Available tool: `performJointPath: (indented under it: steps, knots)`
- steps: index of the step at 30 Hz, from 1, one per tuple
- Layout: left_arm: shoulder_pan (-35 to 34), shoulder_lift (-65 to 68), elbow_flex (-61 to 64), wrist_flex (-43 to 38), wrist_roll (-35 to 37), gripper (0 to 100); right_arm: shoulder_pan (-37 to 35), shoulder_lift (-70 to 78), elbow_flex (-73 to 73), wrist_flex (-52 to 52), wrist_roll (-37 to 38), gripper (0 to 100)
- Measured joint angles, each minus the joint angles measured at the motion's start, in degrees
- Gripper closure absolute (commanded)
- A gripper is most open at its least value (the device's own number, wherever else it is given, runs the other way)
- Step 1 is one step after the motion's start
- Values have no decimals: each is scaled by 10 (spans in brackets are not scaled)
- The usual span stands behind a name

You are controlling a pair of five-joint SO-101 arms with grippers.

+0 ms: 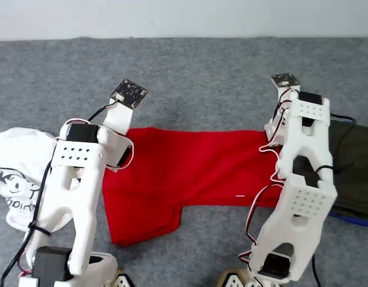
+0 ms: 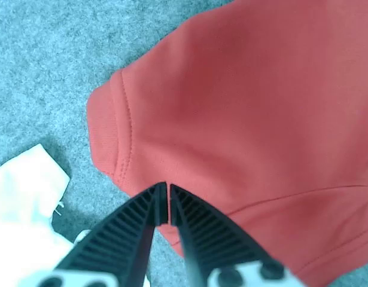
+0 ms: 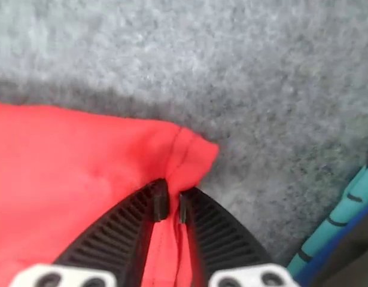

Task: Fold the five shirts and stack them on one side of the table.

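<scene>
Red fabric shirt pinched at one end by near-closed right gripper, left gripper shut and empty above it; next, likely let go and adjust the right end.

The red shirt lies flat across the grey tabletop, with the left fingers hovering over it; its stitched sleeve hem lies away from the left fingers; a bunched corner sits pinched between the right fingers; a crumpled white printed shirt lies outside the left fingers; a dark shirt lies outside the right.
</scene>
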Motion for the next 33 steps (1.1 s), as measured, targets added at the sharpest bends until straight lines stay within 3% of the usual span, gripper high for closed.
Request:
performJointPath:
  steps: [8, 14, 27, 33]
  knots:
    - [0, 0, 0, 11, 0, 985, 0, 0, -82, 0, 52, 974]
    - [0, 0, 0, 21, 0, 985, 11, 0, -85, 7, 62, 829]
    - [0, 0, 0, 21, 0, 985, -11, -13, -106, 250, 63, 872]
    - [0, 0, 0, 21, 0, 985, 9, -73, -89, 265, 63, 872]
